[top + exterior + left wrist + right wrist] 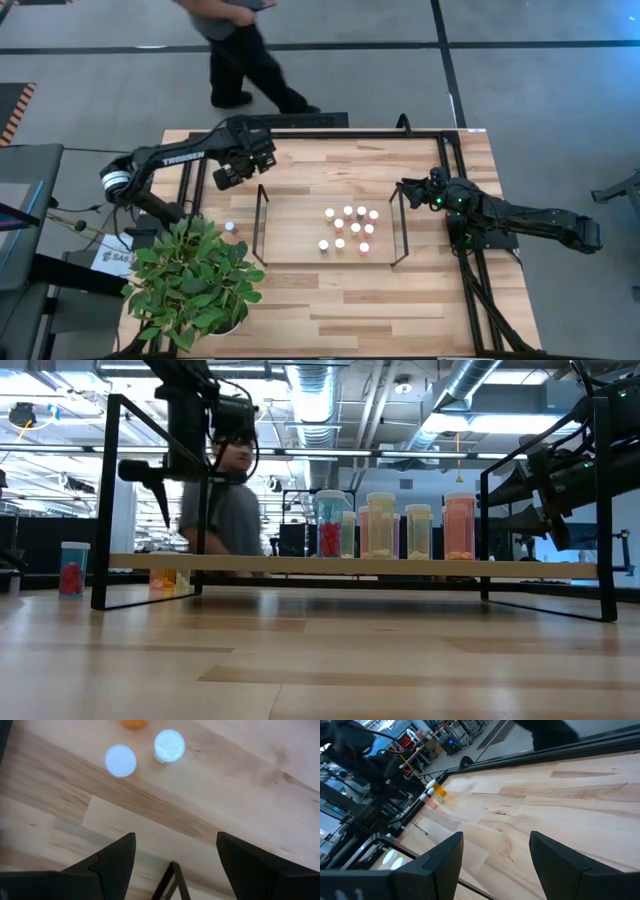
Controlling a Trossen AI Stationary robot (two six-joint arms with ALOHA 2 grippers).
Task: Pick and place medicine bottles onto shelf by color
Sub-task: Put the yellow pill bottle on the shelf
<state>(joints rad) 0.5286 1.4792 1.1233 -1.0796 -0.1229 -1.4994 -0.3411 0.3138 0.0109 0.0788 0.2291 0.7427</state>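
Bottles (350,229) sit clustered on shelf (300,225) mid-desk; my left gripper (232,176) hovers far-left, spread, empty; right gripper (412,190) spread, empty, by shelf's right end.

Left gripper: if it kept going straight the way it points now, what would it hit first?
Probably bare table. The open left gripper points down at wood; two white-capped bottles sit off its line.

Grey floor (90,60) with dark seams; exposed ducts (330,400) overhead (a person (240,50) walks past).
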